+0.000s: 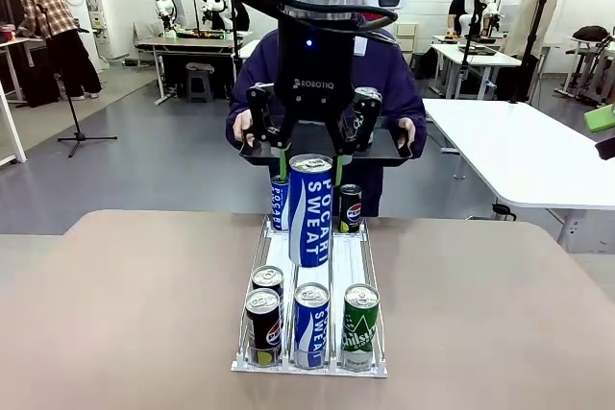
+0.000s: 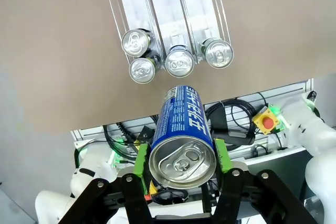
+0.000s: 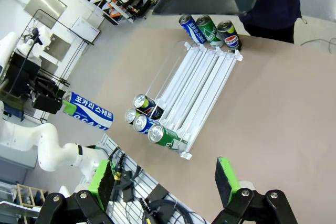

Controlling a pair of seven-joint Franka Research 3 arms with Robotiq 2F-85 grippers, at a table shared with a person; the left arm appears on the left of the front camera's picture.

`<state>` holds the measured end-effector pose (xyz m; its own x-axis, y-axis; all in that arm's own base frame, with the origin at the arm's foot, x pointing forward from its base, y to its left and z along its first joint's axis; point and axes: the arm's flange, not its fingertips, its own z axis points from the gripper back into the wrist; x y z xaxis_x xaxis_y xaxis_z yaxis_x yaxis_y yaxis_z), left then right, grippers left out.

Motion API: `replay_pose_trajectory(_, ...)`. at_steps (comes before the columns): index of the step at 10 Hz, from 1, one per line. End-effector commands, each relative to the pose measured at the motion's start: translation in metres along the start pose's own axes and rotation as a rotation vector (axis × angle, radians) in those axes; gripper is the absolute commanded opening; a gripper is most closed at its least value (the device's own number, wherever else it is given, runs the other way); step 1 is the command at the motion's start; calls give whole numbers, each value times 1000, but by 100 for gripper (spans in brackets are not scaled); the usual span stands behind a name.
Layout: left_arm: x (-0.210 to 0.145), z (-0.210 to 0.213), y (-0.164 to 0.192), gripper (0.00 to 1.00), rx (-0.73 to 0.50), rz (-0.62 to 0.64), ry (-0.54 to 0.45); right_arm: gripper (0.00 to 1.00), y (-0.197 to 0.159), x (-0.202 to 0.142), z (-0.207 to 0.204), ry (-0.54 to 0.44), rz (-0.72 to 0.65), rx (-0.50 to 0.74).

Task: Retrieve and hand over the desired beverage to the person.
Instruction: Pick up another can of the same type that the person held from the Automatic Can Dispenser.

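Gripping blue can [image 2: 182, 145], left pincer [image 2: 181, 157] hides person's chest [image 1: 384, 69], right pincer [image 3: 165, 182] wide

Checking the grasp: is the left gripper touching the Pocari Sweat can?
Touching. In the left wrist view, the left gripper's green pads press both sides of the Pocari Sweat can.
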<state>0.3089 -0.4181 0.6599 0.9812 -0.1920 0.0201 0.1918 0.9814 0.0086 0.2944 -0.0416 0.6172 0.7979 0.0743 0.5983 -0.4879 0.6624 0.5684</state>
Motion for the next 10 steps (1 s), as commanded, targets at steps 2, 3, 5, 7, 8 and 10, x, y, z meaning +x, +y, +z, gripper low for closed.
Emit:
replay_pose_trajectory(2,-4,-2,-4,0,4,9,3,100,-1,-1,-1,2,3,-12)
replay_pose_trajectory(3,-4,-2,-4,0,4,9,3,100,-1,-1,-1,2,3,-12)
replay_pose_trajectory(5,-4,-2,-4,0,4,9,3,100,-1,-1,-1,2,3,-12)
replay_pose_trajectory(7,-4,-2,-4,0,4,9,3,100,-1,-1,-1,2,3,-12)
replay_pose_trajectory(8,-4,-2,-4,0,4,9,3,100,-1,-1,-1,2,3,-12)
replay_pose_trajectory(10,-4,-2,-4,0,4,9,3,100,-1,-1,-1,2,3,-12)
